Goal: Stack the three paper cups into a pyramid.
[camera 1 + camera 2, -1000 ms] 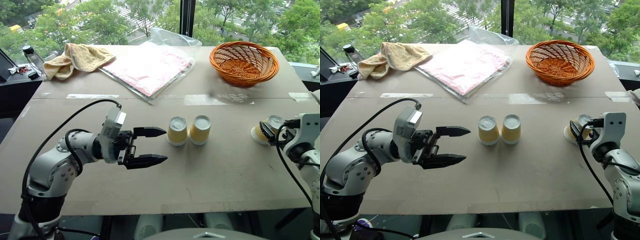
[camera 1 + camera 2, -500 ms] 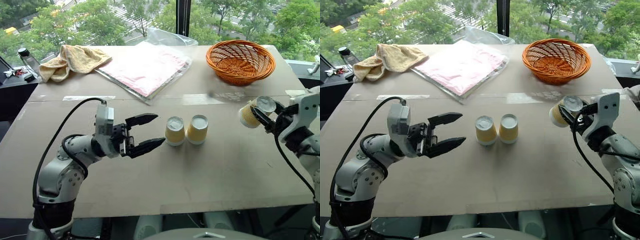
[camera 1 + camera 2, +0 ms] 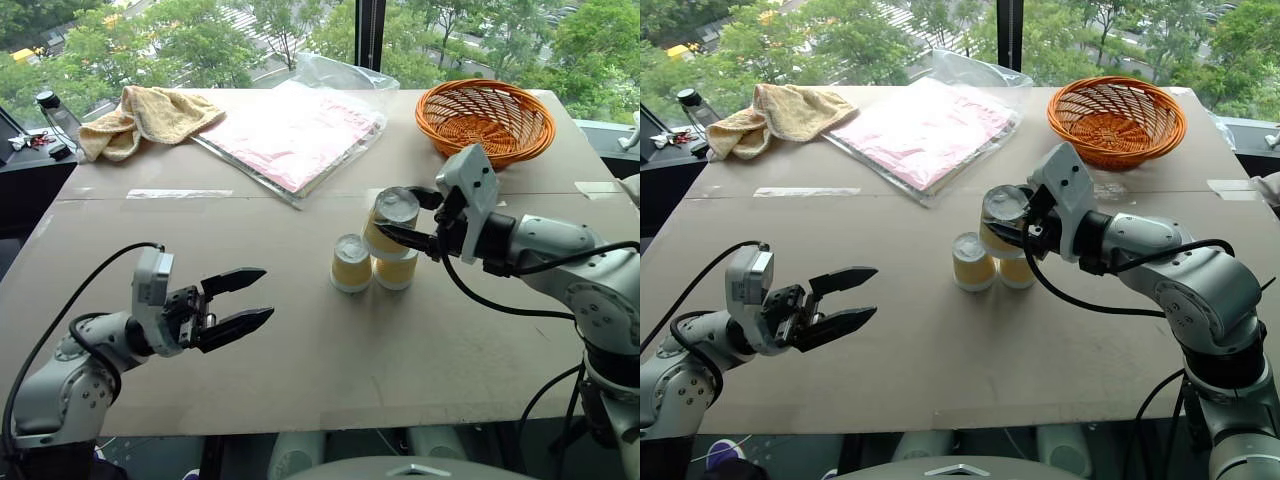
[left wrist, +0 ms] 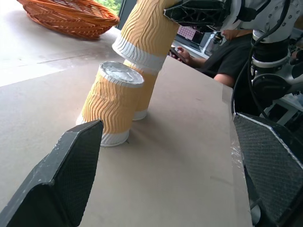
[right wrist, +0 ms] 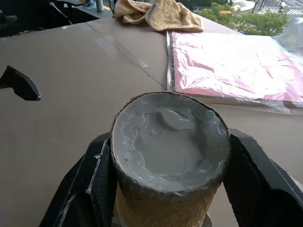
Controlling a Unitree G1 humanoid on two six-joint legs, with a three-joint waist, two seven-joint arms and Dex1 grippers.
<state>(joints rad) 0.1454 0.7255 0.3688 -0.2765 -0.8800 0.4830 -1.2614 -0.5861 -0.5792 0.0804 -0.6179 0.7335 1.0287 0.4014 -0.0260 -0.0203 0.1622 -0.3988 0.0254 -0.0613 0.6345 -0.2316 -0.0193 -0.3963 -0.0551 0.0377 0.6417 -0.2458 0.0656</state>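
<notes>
So the right gripper [image 3: 408, 218] is pinching the third paper cup [image 3: 391, 223] by its sides, upside down and tilted, held up off the table [image 3: 300, 340] right over the other two. Those two cups [image 3: 352, 263] [image 3: 397, 270] sit upside down, touching each other, around the middle of the table. Can't tell whether the held cup touches them or just hangs above. The left gripper [image 3: 243, 301] is out near the table's left front part, fingers spread wide with nothing between them, pointing toward the cups but well apart. Toward the far edge there's an orange wicker basket [image 3: 486, 122] (right corner), a pink plastic-wrapped packet [image 3: 295, 130] in the middle, and a yellow towel [image 3: 150, 116] toward the left corner.
</notes>
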